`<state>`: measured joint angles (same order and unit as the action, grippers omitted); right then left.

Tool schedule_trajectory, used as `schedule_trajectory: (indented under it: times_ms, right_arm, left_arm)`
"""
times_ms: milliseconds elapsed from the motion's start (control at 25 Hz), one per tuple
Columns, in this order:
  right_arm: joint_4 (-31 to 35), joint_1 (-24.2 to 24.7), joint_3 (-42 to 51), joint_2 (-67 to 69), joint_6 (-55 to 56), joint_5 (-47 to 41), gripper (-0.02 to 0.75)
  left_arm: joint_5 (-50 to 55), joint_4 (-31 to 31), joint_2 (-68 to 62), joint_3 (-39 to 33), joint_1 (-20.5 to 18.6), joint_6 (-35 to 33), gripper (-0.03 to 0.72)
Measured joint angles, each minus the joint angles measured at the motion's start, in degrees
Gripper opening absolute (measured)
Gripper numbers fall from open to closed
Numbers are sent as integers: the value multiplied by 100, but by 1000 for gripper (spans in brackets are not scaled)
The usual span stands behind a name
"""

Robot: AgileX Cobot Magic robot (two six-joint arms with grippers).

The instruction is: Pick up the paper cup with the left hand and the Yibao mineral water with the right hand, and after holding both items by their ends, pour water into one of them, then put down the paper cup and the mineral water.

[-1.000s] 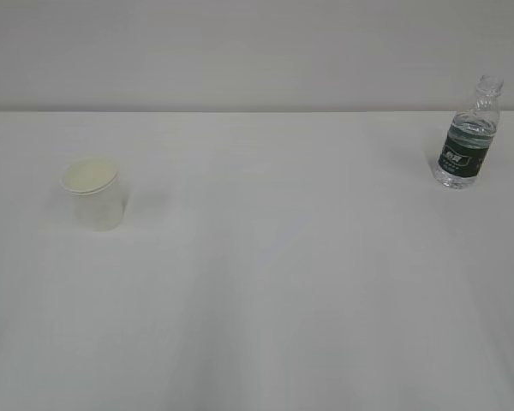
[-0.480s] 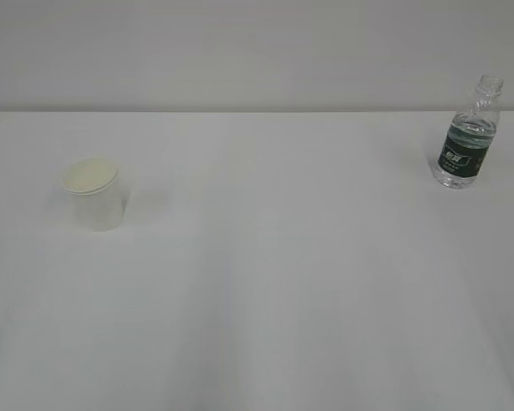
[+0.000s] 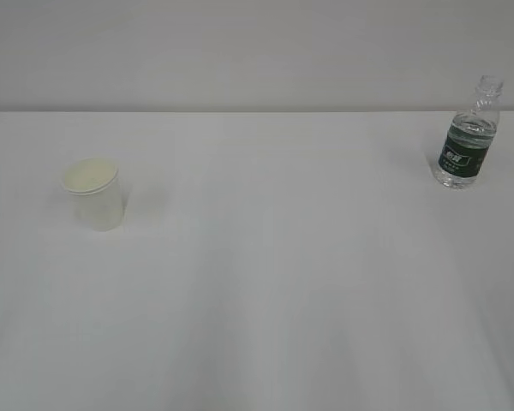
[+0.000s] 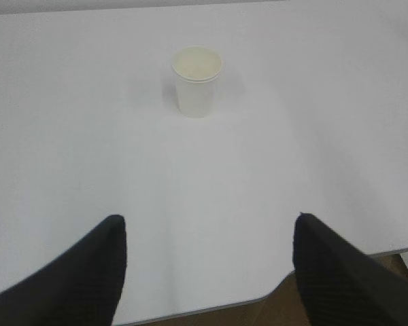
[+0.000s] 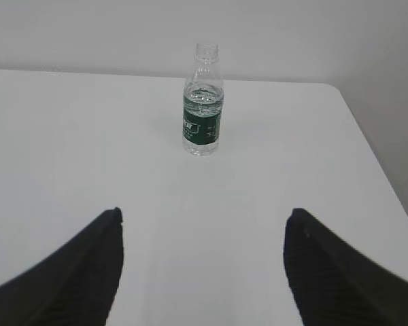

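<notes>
Nothing has shifted over the last second: paper cup (image 3: 93,193) and Yibao mineral water (image 3: 468,137) stand untouched, well apart on the table (image 3: 274,282), with left hand (image 4: 207,261) and right hand (image 5: 202,255) spread wide and empty, so grasping hasn't begun.

left hand (image 4: 207,261) jaws spread wide, right hand (image 5: 204,255) likewise

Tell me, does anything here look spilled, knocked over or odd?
Nothing stands out. The paper cup stands upright on the white table, the Yibao mineral water stands upright far from it, capless, and no puddle shows. Both pincers, left and right, are open, apart from either.
</notes>
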<state>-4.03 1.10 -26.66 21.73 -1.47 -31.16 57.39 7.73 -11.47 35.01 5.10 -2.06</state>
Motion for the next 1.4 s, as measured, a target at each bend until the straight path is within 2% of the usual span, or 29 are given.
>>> schedule_trajectory:
  times_ms: [440,1000,1400]
  right_arm:
    - [0,0,5,681,0,564,559]
    - [0,0,756,1194,0,1623,559]
    - [0,0,806,2070,0,2519,559]
  left_arm:
    - [-327,0,-247,0,0,0,540]
    - [-327,0,-247,0,0,0,539]
    - [-327,0,-247,0,0,0,539]
